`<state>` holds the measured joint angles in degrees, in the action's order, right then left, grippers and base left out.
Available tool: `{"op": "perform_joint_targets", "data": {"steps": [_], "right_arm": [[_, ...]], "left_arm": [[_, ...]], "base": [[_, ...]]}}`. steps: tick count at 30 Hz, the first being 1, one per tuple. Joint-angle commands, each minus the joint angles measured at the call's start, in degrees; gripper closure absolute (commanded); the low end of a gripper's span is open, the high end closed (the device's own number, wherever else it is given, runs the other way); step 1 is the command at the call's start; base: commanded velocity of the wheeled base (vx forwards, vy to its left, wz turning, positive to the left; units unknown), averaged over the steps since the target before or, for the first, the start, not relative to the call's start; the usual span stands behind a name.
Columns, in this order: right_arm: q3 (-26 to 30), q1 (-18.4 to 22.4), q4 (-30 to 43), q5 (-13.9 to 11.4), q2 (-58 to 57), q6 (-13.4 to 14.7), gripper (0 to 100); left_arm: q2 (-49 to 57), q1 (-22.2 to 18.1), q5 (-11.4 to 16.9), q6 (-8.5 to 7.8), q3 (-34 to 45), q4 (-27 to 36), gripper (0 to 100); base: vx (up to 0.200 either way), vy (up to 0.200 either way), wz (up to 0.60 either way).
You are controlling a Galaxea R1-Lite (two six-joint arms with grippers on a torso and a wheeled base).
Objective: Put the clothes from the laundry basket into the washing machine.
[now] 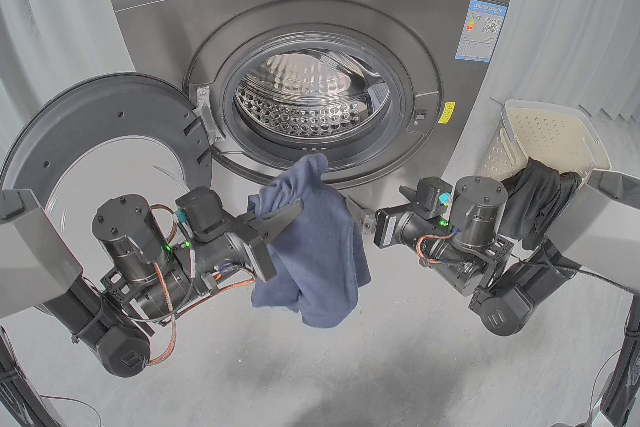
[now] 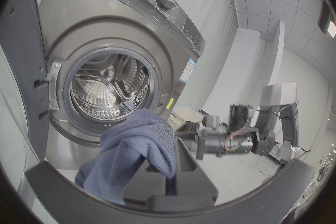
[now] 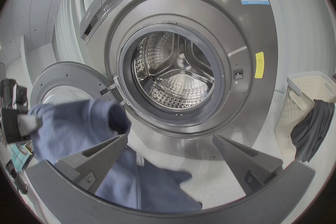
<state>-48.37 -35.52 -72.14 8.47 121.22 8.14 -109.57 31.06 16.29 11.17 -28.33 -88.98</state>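
Washing machine faces front-on. Its door is swung open at 9 o'clock of the drum. Yellow sticker sits at 3 o'clock of the opening. Right gripper has its jaws wide apart. Blue garment hangs in front of the door, just beside one finger, clamped by the left gripper. Laundry basket stands at the machine's 3 o'clock, with a dark garment draped over its rim.

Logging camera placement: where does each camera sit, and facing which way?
Head view: robot's head, looking forward and down at the washing machine; both arms show.
Left wrist view: left wrist, facing the drum; left gripper holding the blue garment shows.
Right wrist view: right wrist, facing the drum; open right gripper shows.
All three share the drum and blue garment.
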Motion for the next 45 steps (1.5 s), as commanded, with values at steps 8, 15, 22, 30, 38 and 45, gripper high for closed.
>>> {"op": "perform_joint_targets", "data": {"steps": [8, 15, 22, 30, 38, 45], "right_arm": [[6.62, -2.97, -1.95, -1.09, -0.29, -0.23, 0], [6.98, -3.41, -2.04, -1.18, -0.29, -0.94, 0], [6.62, -2.97, -2.12, -1.18, 0.07, -0.76, 0], [7.06, -2.8, -2.3, -1.53, 0.68, -0.32, 0], [11.19, -2.97, -6.17, -6.89, 1.3, 1.09, 0], [16.2, -2.8, -10.12, -12.87, 2.44, 7.5, 0]], "left_arm": [[0.15, -0.12, -4.16, 0.35, -5.33, -0.14, 100], [0.23, -0.12, -5.21, 0.96, -6.39, -0.14, 100], [0.23, -0.21, -5.21, 0.96, -6.83, -0.14, 100], [0.32, -0.56, -5.04, 0.87, -6.56, -0.14, 100], [0.23, -0.65, -4.86, 0.79, -6.47, -0.14, 100], [0.32, -0.65, -4.86, 0.7, -6.56, -0.14, 100]], "base": [[0.0, 0.0, 0.0], [0.0, 0.0, 0.0], [0.0, 0.0, 0.0], [0.0, 0.0, 0.0], [0.0, 0.0, 0.0], [0.0, 0.0, 0.0]]}}
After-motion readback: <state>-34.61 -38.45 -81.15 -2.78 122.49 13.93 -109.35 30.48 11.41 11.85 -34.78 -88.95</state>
